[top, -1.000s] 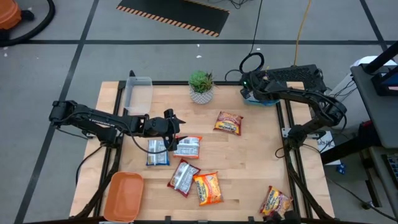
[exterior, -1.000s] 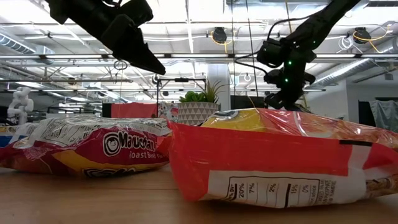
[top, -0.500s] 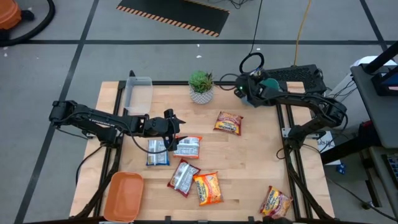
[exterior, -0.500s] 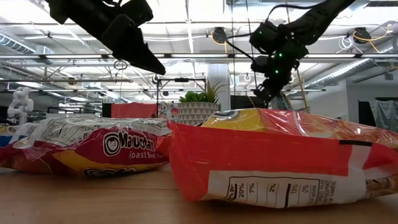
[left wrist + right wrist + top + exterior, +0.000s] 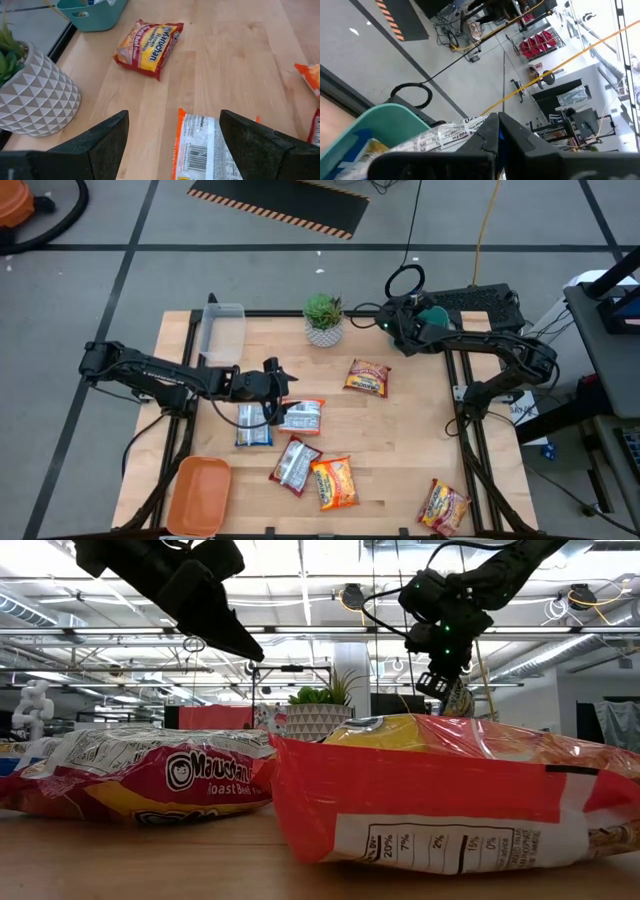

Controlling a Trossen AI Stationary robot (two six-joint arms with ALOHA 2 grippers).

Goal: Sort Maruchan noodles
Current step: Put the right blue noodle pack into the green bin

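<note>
Several Maruchan noodle packets lie flat on the wooden table: a red-yellow one [image 5: 367, 377], a blue one [image 5: 254, 424], an orange-silver one [image 5: 302, 416], a red-silver one [image 5: 295, 464], an orange one [image 5: 334, 481], and one at the near right corner [image 5: 445, 503]. My left gripper [image 5: 277, 380] [image 5: 172, 145] is open and hovers well above the orange-silver packet [image 5: 205, 150], touching nothing. My right gripper [image 5: 397, 323] [image 5: 498, 125] is at the far right corner over the teal tray [image 5: 434, 314], shut on a silver-white packet [image 5: 440, 136]. My right gripper pinches the silver-white packet between its two fingers by one end [image 5: 472, 125]. The packet stretches away from the fingers over the teal tray [image 5: 380, 125]. In the low view it hangs just below the gripper [image 5: 455, 700]. Whether its free end touches the tray I cannot tell.
A potted green plant [image 5: 324, 319] stands at the far edge, a clear tray [image 5: 222, 328] at the far left corner, an orange tray [image 5: 198, 495] at the near left corner. Bare wood lies open in the table's right half between the packets.
My right gripper has shifted slightly toward the table's left over the teal tray, risen a little and turned at the wrist; the held packet now shows hanging below it in the low view.
</note>
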